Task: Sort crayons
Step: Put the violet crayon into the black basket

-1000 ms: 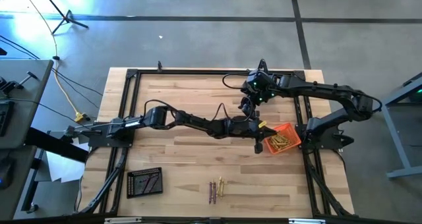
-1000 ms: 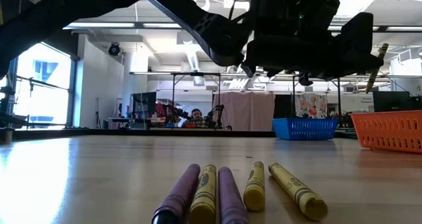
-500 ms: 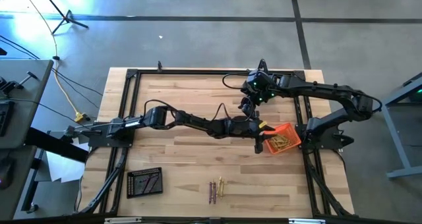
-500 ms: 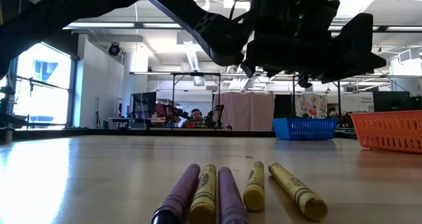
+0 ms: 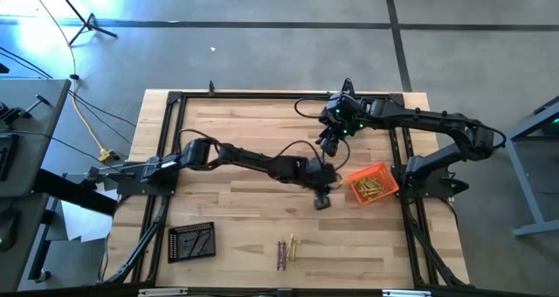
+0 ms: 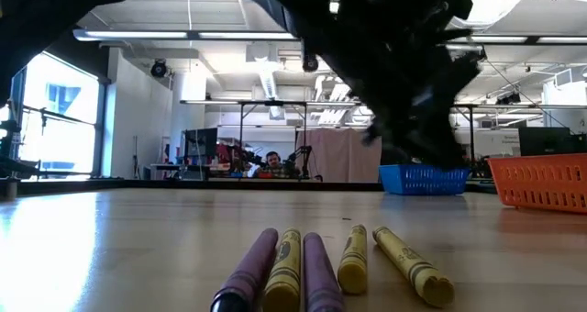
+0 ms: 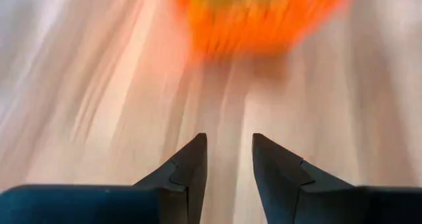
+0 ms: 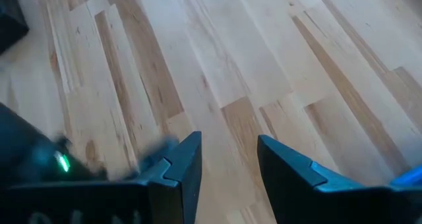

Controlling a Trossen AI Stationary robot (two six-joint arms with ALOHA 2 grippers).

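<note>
The wooden table point(image 5: 236, 131) has grey floor around it in the high view, which alone shows both arms whole. The left arm reaches from the left edge across the middle, and the left gripper point(image 5: 322, 201) hangs just left of the orange basket point(image 5: 370, 185). Its wrist view shows two dark fingers point(image 7: 186, 173) parted with bare wood between them, nothing held, and the orange basket a blur ahead. The right arm bends in from the right edge. The right gripper point(image 5: 330, 145) sits toward the far side, well apart from the loose crayons. Its own camera shows spread fingers point(image 8: 181, 165) over bare planks, empty.

Three baskets can be counted. The orange one, at the right, holds a heap of yellow crayons point(image 5: 370, 188), seen only from above. The black basket point(image 5: 191, 241), near left, appears only in the high view, with a few dark sticks inside, too small to count. The blue basket point(image 6: 423, 178) is clear only in the low view, standing far back beside the orange one point(image 6: 539, 183).

The low view counts the loose crayons point(image 6: 312, 268) at the near edge: five, side by side, two purple and three yellow. From above they are one small cluster point(image 5: 286, 250).
</note>
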